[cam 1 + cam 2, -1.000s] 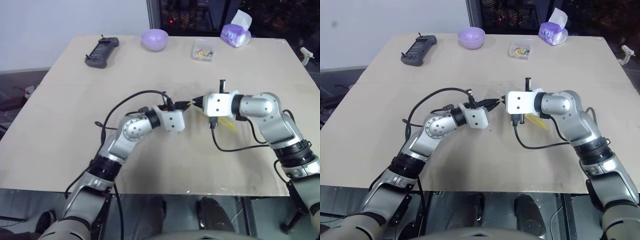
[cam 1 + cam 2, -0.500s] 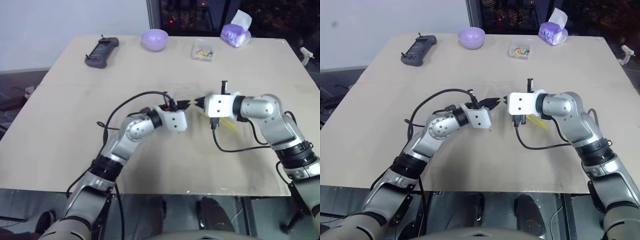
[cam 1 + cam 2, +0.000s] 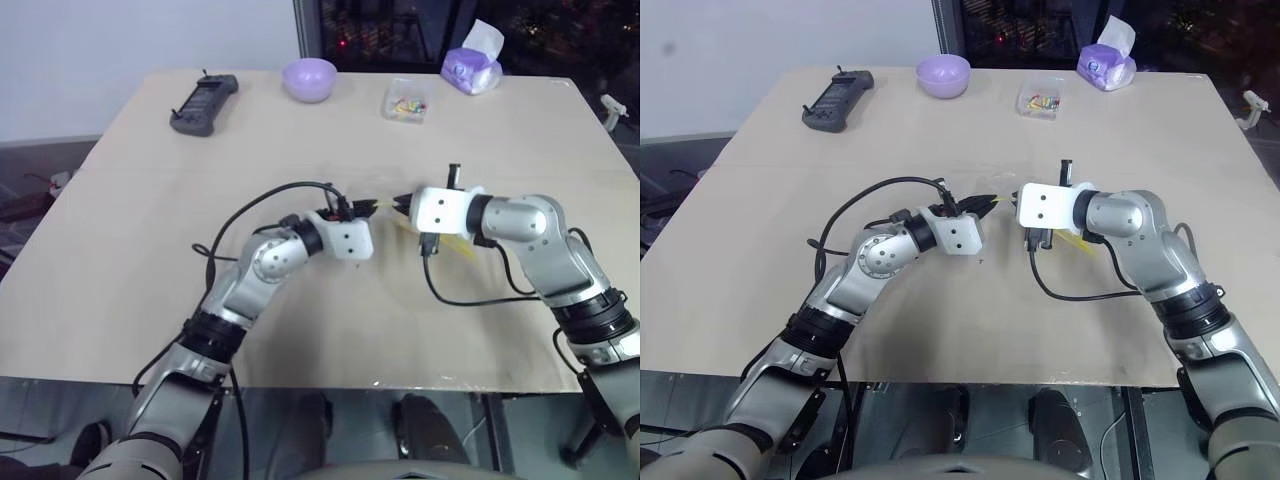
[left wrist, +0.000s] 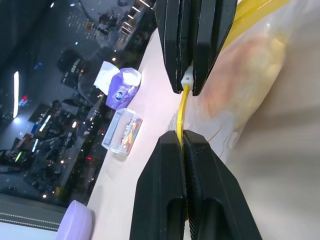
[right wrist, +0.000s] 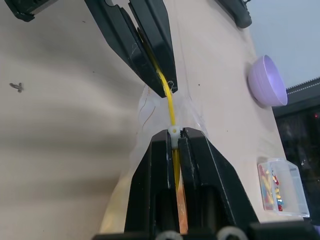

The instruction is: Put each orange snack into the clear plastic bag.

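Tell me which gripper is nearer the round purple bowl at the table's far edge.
Left. The left gripper sits almost straight in front of the round purple bowl; the right gripper, beside it, lies further to the right. Both are shut on the clear plastic bag's yellow sealing strip.

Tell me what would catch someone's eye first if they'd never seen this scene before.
Probably the two arms meeting over the middle of the table: the left gripper and the right gripper, both shut, pinch the yellow sealing strip of the clear plastic bag near the same end. An orange-yellow shape shows through the bag. Along the far edge sit a purple bowl, a small clear box, a tissue pack and a black handheld device.
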